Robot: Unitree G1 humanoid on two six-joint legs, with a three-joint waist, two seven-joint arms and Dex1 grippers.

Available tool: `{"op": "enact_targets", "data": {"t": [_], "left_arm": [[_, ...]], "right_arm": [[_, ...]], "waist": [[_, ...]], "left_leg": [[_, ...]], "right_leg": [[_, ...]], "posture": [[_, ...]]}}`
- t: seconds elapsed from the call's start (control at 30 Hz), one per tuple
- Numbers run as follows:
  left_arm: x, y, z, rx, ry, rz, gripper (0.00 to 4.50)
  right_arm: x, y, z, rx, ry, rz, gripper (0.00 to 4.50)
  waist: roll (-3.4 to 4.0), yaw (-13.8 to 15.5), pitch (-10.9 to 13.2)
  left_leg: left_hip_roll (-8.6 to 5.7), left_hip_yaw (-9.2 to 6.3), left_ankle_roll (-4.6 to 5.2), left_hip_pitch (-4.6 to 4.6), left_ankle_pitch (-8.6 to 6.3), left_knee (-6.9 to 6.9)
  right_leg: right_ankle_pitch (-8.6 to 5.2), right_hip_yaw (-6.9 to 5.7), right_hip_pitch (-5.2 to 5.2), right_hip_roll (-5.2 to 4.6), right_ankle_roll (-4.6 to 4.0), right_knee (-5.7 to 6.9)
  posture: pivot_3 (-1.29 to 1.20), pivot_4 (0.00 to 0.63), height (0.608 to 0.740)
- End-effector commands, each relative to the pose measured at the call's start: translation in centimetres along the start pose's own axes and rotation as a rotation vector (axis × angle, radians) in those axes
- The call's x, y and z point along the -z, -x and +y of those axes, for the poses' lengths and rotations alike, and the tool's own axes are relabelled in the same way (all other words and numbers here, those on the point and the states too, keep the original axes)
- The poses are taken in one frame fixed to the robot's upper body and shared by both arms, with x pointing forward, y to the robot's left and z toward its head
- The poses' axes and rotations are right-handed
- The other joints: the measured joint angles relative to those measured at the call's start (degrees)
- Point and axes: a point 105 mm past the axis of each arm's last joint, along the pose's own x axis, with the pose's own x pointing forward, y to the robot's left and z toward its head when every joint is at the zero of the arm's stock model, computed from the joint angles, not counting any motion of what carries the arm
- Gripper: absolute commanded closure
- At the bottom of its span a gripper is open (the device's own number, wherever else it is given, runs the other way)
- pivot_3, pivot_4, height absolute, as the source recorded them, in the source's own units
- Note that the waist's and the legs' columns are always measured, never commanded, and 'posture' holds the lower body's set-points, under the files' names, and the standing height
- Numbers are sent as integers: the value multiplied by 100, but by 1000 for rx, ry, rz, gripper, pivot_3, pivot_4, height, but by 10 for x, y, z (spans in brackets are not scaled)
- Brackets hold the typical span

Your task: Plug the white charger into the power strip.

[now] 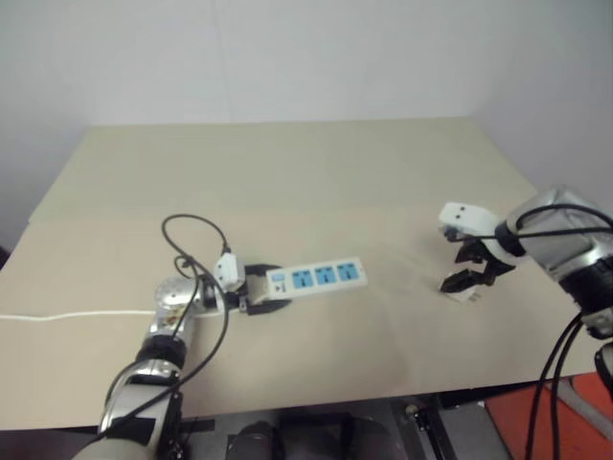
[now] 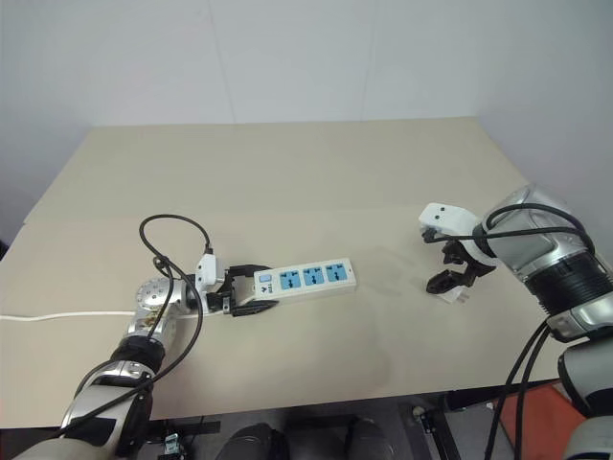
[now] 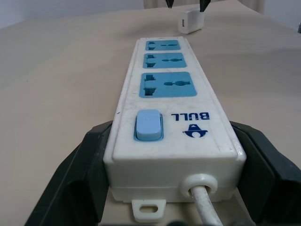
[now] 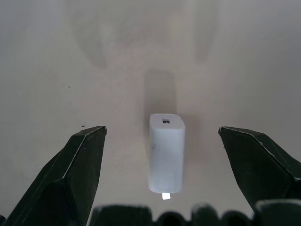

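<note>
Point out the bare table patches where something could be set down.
The widest bare patch is the far half of the table, beyond the power strip. Another lies between the strip and the white charger. Crowded: the left gripper clamping the strip, the right gripper over the charger.

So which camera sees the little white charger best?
The right wrist view: the white charger lies large between the open right gripper's fingers, its port showing. The head views show it small under that gripper; the left wrist view shows it far beyond the power strip.
</note>
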Motion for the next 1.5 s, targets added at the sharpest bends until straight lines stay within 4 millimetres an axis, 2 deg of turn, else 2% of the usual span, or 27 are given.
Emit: {"op": "enact_targets", "data": {"t": [0.03, 0.37, 0.47, 0.73, 0.93, 1.03, 1.17, 1.23, 1.3, 1.33, 1.4, 1.5], "left_arm": [[6, -4, -8, 60, 13, 34, 1175], [6, -2, -7, 55, 11, 41, 1175], [7, -1, -8, 52, 11, 43, 1203], [8, 1, -8, 45, 10, 49, 1203], [3, 3, -8, 58, 11, 34, 1203], [0, 8, -10, 86, 13, 34, 1203], [-4, 15, -14, 120, 11, 38, 1203], [-6, 17, -16, 128, 4, 47, 1203], [-7, 18, -18, 131, 2, 53, 1203], [-7, 18, -19, 133, 3, 55, 1203], [-7, 18, -22, 137, 5, 59, 1203], [-8, 18, -25, 134, 13, 59, 1203]], "right_arm": [[-3, 5, -5, 19, 11, 3, 0], [-1, -6, -5, -10, -17, 11, 0], [2, -10, -6, -10, -20, 27, 577], [1, -14, -8, -20, -38, 18, 3366], [-2, -7, -8, 7, 41, 3, 3369], [-22, 16, 4, -10, 173, -134, 3369], [-61, 58, 31, -89, 283, -486, 3369], [-83, 78, 49, -133, 360, -748, 3369], [-99, 91, 64, -192, 365, -1017, 3369], [-103, 90, 71, -202, 381, -1110, 3369], [-109, 77, 91, -306, 352, -1237, 3369], [-118, 60, 109, -388, 288, -1387, 3369]], "waist": [[0, -5, 0], [0, -8, 0], [1, -21, 0], [1, -26, 0], [1, -46, 0], [3, -61, 2], [5, -85, 3], [4, -80, 3], [1, -79, 1], [-1, -76, 0], [0, -64, 0], [1, -56, 1]], "left_leg": [[0, 0, -1, 0, 1, 0], [-1, 1, -7, 0, 4, 0], [0, 1, -8, 0, 5, -1], [0, 0, -12, 0, 7, -1], [0, -1, -13, 0, 8, 0], [1, -2, -14, -5, 8, -5], [1, -2, -18, -16, 10, -5], [5, -3, -21, -14, 12, -5], [15, -6, -26, -6, 15, -3], [16, -8, -31, 1, 18, -6], [19, -12, -36, 18, 20, -11], [18, -12, -36, 29, 20, -17]], "right_leg": [[0, 0, 0, 0, 0, 0], [0, -1, 0, 3, 0, 1], [0, -1, 0, 4, 0, 1], [0, -1, 0, 6, 0, 2], [0, -1, 2, 7, 0, 3], [0, -2, -5, 9, 0, 1], [0, -3, -13, 18, 0, -5], [0, -5, -9, 24, -1, -6], [1, -7, 3, 35, -2, -8], [2, -6, 8, 37, -4, -6], [4, -5, 22, 40, -8, -6], [4, 0, 29, 39, -9, -4]], "posture": [[0, 150, 740], [0, 150, 740], [0, 150, 740], [0, 150, 740], [0, 150, 740], [0, 150, 740], [0, 150, 740], [0, 150, 740], [0, 150, 740], [0, 150, 740], [0, 150, 740], [0, 150, 740]]}}
